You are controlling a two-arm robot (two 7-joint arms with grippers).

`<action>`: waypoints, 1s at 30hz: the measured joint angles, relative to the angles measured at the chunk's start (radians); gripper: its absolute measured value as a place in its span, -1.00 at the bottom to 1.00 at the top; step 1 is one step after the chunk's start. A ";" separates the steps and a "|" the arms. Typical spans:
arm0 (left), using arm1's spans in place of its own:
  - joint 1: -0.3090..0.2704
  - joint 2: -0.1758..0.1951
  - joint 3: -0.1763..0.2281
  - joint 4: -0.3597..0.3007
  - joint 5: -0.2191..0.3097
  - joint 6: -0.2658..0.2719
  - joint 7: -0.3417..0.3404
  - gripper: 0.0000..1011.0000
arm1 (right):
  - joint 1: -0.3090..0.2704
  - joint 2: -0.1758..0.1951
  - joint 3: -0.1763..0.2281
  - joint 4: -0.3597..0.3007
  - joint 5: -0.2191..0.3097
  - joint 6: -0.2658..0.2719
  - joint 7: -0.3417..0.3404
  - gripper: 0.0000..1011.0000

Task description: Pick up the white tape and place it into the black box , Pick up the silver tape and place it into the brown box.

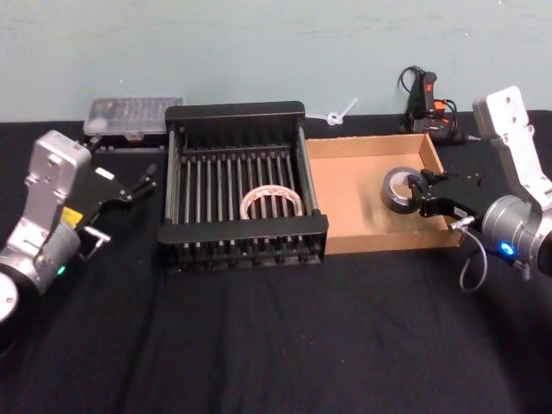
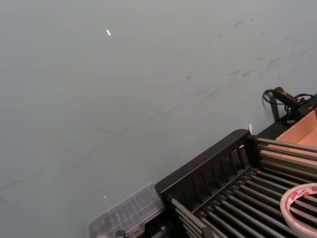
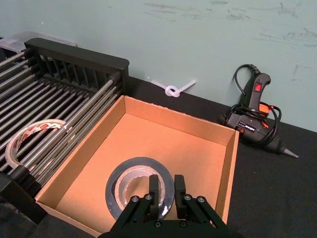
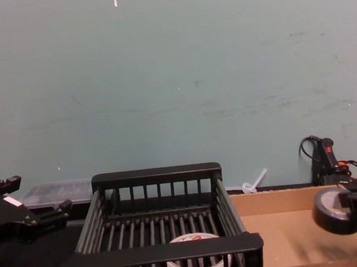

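**Op A:** While I hold the rig here, I read the right gripper [image 1: 424,191] at the right of the head frame, over the brown box [image 1: 345,226]. Its fingers [image 3: 154,191] are pinched nearly together across the wall of the silver tape [image 1: 402,191], one inside the ring, one outside.

**Op B:** Is the roll resting on the cardboard?

**Op A:** In the chest view the silver tape [image 4: 335,211] hangs tilted above the box floor at the lower right of the frame, clear of it. From the right wrist camera it sits low in the centre, over the near part of the box.

**Op B:** And the white tape?

**Op A:** The white tape [image 1: 271,202] lies flat on the bars of the black box [image 1: 242,111], centre of the head frame, toward the crate's near right part. The crate stands just beside the brown box on the black counter [image 1: 276,345].

**Op B:** Left side?

**Op A:** The left gripper [image 1: 138,187] sits at centre left of the frame, just outside the crate's left wall, fingers spread apart and holding nothing.
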 joint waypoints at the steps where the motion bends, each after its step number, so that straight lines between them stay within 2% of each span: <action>1: 0.000 0.000 0.000 0.000 0.000 0.000 0.000 0.98 | 0.000 0.000 0.000 0.000 0.000 0.000 0.000 -0.58; 2: 0.000 0.000 0.000 0.000 0.000 0.000 0.000 0.98 | 0.000 0.000 0.000 -0.001 0.000 0.000 0.000 -0.58; 5: 0.000 0.000 0.000 0.000 0.000 0.000 0.000 0.98 | 0.000 0.001 -0.001 -0.001 0.000 0.000 0.001 -0.36; 9: 0.000 0.000 0.000 0.000 0.000 0.000 0.000 0.98 | -0.001 0.001 -0.001 -0.002 0.000 0.000 0.001 -0.20; 11: 0.000 0.000 0.000 0.000 0.000 0.000 0.000 0.98 | -0.001 0.001 -0.001 -0.002 0.001 0.000 0.001 0.02; 15: 0.000 0.000 0.000 0.000 0.000 0.000 0.000 0.98 | -0.001 0.001 -0.001 -0.002 0.001 0.000 0.001 0.19; 16: 0.000 0.000 0.000 0.000 0.000 0.000 0.000 0.98 | -0.002 0.002 -0.001 -0.003 0.001 0.000 0.001 0.30; 18: 0.000 0.000 0.000 0.000 0.000 0.000 0.000 0.98 | -0.002 0.002 -0.001 -0.003 0.001 0.000 0.001 0.37; 22: 0.000 0.000 0.000 0.000 0.000 0.000 0.000 0.98 | -0.002 0.002 -0.001 -0.003 0.001 0.000 0.001 0.68; 28: 0.000 0.000 0.000 0.000 0.000 0.000 0.000 0.98 | -0.002 0.002 -0.001 -0.003 0.002 0.000 0.001 0.96; 30: 0.000 0.000 0.000 0.000 0.000 0.000 0.000 0.98 | -0.002 0.002 -0.001 -0.003 0.002 0.000 0.001 0.98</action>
